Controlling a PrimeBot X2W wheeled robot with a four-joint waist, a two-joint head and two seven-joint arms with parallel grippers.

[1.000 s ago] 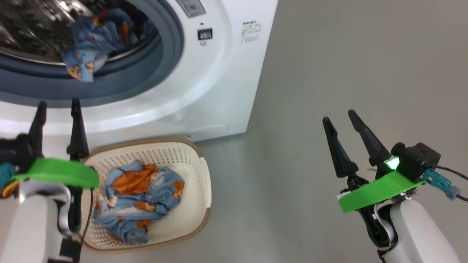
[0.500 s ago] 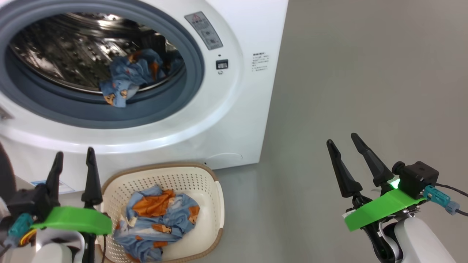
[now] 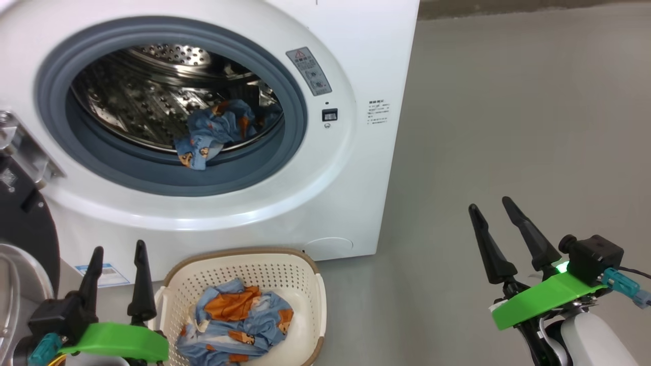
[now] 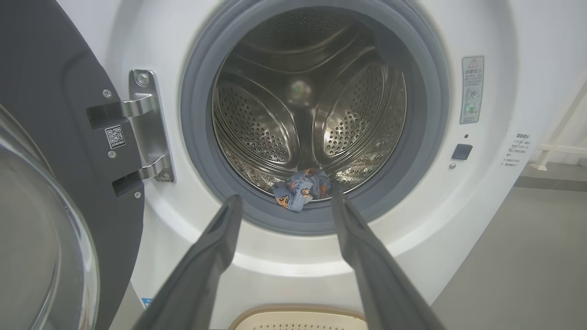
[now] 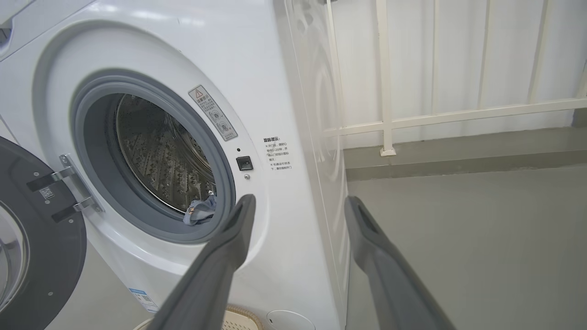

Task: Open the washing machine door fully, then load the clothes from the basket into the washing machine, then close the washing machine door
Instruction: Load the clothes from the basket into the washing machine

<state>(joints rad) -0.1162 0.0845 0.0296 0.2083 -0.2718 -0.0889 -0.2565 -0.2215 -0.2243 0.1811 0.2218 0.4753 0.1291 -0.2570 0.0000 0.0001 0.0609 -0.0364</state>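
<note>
The white washing machine (image 3: 335,61) stands with its black door (image 3: 23,223) swung open to the left on a metal hinge (image 4: 146,128). One blue garment with orange prints (image 3: 213,134) lies at the drum's front lip. More blue and orange clothes (image 3: 236,325) lie in the cream basket (image 3: 305,284) on the floor before the machine. My left gripper (image 3: 118,251) hovers open and empty just left of the basket. Over bare floor at the lower right, my right gripper (image 3: 492,209) is open and empty too.
Grey floor (image 3: 508,127) spreads to the right of the machine. In the right wrist view a white railing (image 5: 435,117) runs along the wall behind it. The open door (image 5: 36,238) takes up the space at the machine's left.
The head camera has tilted up, so the drum opening and basket sit lower in the picture. Both grippers stay open and empty; the clothes have not moved.
</note>
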